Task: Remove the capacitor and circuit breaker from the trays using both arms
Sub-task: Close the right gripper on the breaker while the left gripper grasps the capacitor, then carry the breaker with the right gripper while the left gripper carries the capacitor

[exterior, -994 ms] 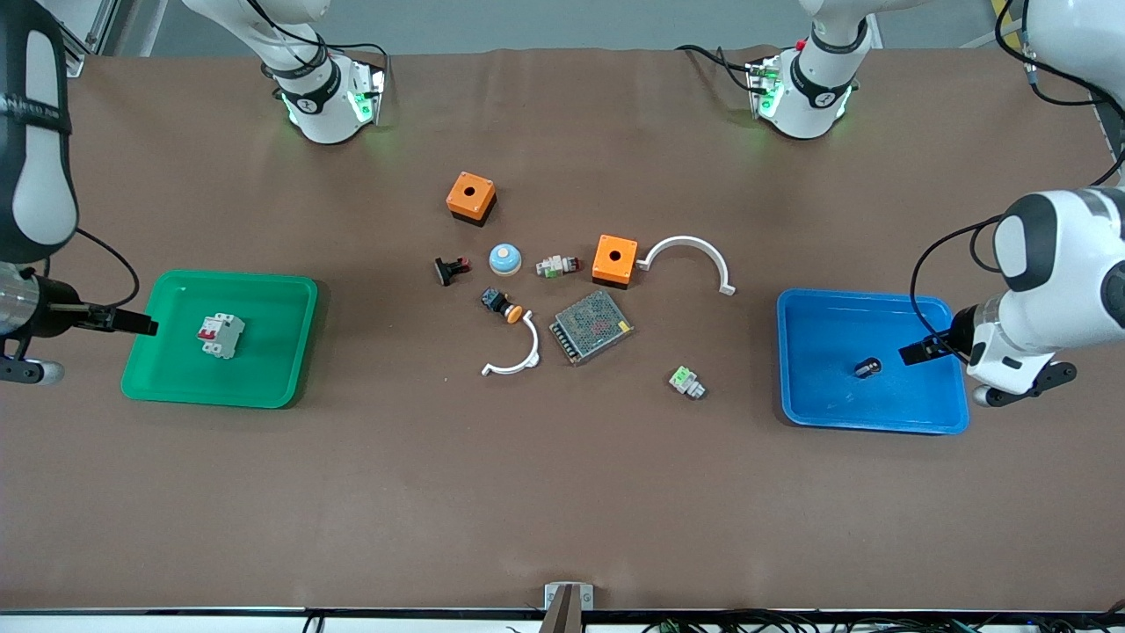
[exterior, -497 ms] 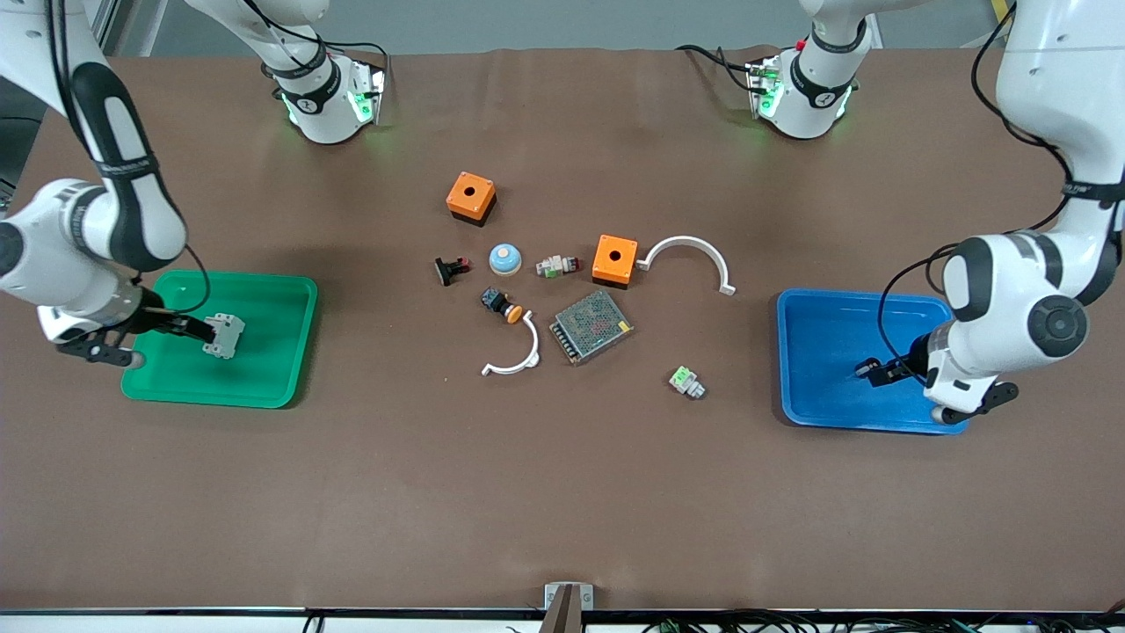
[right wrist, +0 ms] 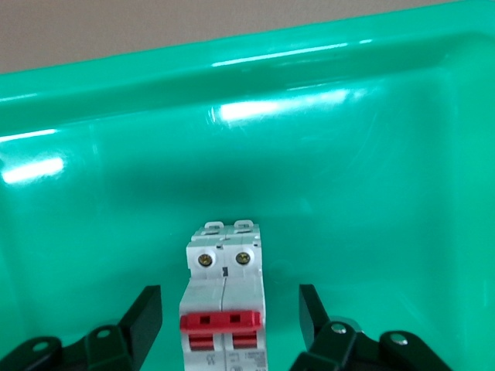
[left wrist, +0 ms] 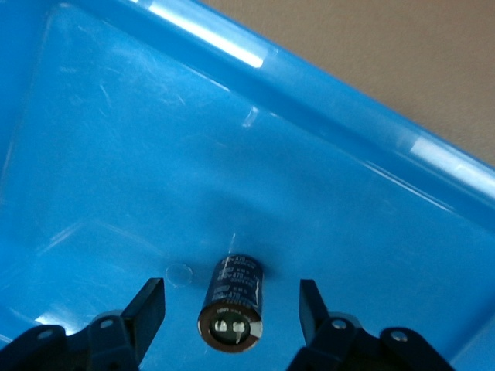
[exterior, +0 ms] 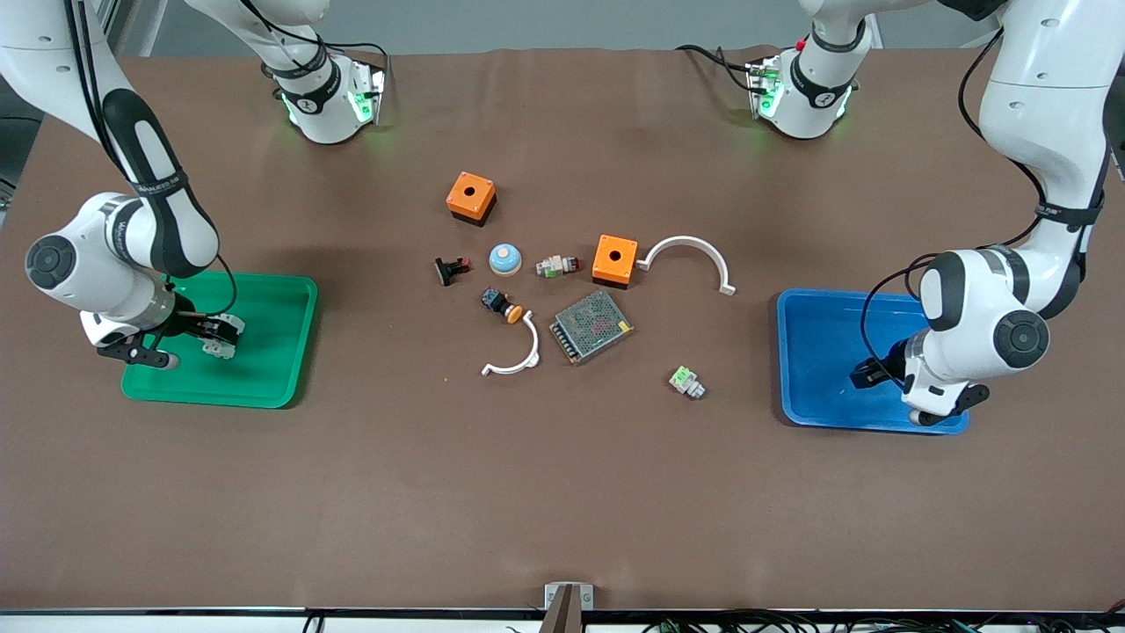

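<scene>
Both of my hands were down inside trays. Left hand (left wrist: 232, 305) hung low in the blue tray (exterior: 817, 316) at the left arm's end of the worktop (exterior: 562, 492), fingers (left wrist: 147, 309) spread to either side of the capacitor (left wrist: 232, 303), which lay on its side on the tray floor, untouched. Right hand (right wrist: 230, 309) sat in the green tray (exterior: 272, 352) at the right arm's end, fingers (right wrist: 143, 317) likewise spread, flanking the breaker (right wrist: 223, 297) lying on the tray floor with clear gaps at both sides.
</scene>
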`<move>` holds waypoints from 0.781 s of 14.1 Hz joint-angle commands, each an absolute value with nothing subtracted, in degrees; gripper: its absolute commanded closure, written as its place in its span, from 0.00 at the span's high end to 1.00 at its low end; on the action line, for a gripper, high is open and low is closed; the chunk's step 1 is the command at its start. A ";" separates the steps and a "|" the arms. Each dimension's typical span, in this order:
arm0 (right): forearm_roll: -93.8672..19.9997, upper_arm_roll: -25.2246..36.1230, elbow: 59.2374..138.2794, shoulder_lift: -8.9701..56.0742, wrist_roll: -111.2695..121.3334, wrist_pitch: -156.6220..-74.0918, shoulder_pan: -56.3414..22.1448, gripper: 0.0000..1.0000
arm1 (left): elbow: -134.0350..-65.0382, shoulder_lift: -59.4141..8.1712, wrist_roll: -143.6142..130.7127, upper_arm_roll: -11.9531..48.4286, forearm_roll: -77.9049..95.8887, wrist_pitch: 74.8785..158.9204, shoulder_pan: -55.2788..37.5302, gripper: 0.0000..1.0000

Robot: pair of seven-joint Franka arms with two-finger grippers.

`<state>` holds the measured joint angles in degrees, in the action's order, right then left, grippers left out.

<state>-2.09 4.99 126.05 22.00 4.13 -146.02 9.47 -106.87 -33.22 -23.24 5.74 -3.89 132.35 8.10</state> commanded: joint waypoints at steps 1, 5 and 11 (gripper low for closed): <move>-3.16 4.75 126.91 22.24 4.75 -146.87 9.14 0.50 | -108.28 -32.70 -23.64 5.71 -3.08 133.77 8.17 0.61; -3.16 4.66 125.51 21.71 4.40 -143.89 8.97 0.01 | -108.19 -31.30 -24.08 5.80 -3.08 133.68 8.35 0.08; -3.25 0.89 111.80 19.16 -3.13 -121.82 -3.22 0.01 | -109.51 -18.91 -29.15 11.49 -2.99 121.84 8.09 0.01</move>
<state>-2.56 1.74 113.57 20.26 1.60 -124.47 2.14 -107.18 -24.68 -25.59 8.36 -3.85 125.80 8.29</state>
